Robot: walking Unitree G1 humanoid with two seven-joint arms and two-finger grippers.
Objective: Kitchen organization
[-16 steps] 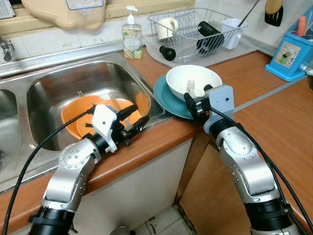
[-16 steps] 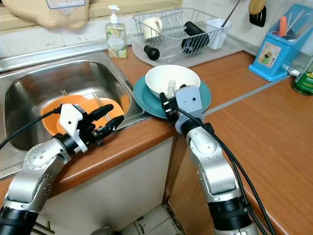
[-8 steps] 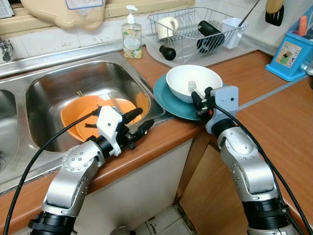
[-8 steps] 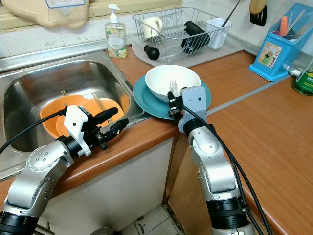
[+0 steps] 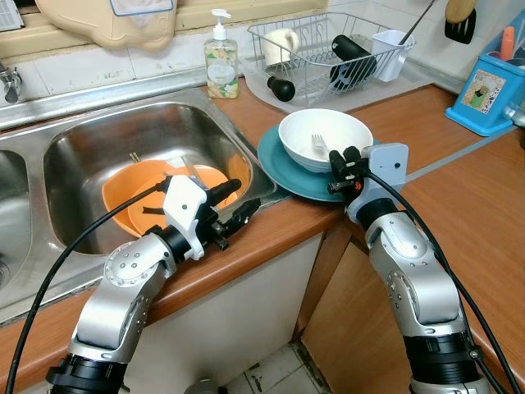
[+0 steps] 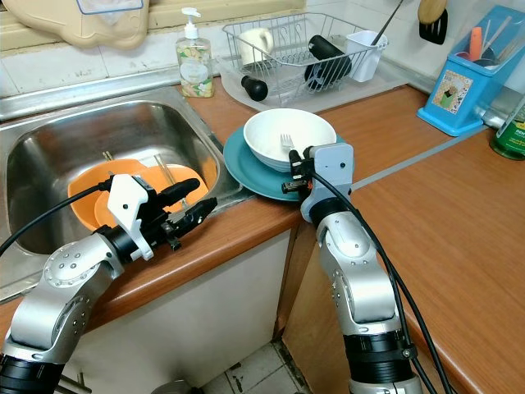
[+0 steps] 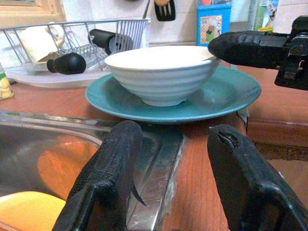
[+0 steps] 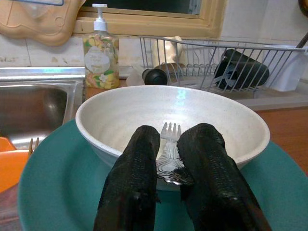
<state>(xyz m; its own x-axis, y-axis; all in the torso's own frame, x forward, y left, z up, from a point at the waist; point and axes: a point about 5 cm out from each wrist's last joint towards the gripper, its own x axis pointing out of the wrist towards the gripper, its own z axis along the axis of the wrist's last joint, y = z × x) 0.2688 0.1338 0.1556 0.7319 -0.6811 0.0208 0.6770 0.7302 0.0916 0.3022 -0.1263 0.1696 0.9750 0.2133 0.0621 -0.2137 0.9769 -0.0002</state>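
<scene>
A white bowl (image 5: 336, 130) stands on a teal plate (image 5: 281, 168) on the wooden counter beside the sink. A silver fork (image 5: 316, 144) leans in the bowl with its tines up. My right gripper (image 5: 335, 171) is at the bowl's near rim; in the right wrist view its fingers (image 8: 138, 163) are shut around the fork (image 8: 169, 137) handle. My left gripper (image 5: 241, 203) hovers open over the counter edge by the sink corner, pointing at the plate (image 7: 219, 98) and bowl (image 7: 161, 72), holding nothing.
An orange dish (image 5: 135, 193) with chopsticks lies in the steel sink (image 5: 156, 131). Behind stand a soap bottle (image 5: 221, 61), a wire dish rack (image 5: 324, 49) with cups and a black bottle, and a blue utensil holder (image 5: 488, 90). Bare counter stretches to the right.
My right wrist has swung to the right with its fingers staying at the bowl rim, and the fork has tilted slightly left. My left gripper has edged toward the plate.
</scene>
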